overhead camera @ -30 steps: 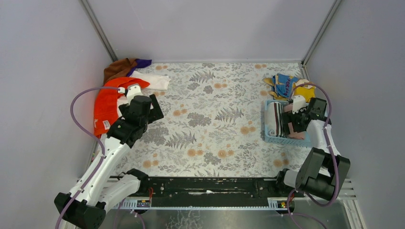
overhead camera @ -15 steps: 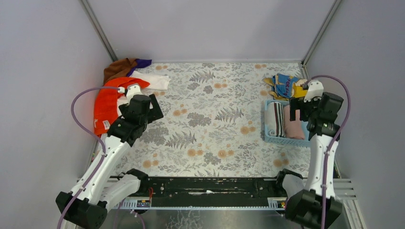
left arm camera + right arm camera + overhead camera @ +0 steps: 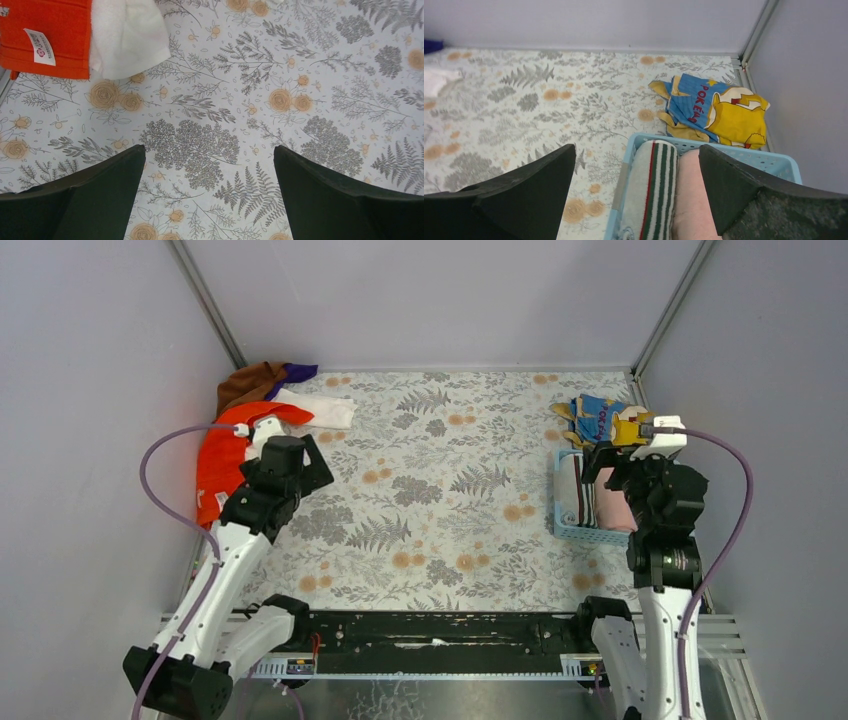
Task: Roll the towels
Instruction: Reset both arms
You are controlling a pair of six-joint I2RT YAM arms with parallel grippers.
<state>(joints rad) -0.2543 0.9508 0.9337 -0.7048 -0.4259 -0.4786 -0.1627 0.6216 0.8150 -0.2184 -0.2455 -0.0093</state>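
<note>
Two rolled towels lie in the basket under the right pincer, both pincers gaping empty, so I'd have the left pincer pinch the orange towel beside it by a corner and drag it flat before rolling.

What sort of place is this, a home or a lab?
Probably a robot test cell: bare grey walls box in a floral-covered table, two robot arms are bolted at its near edge, and rolled towels sit in a blue basket.
</note>
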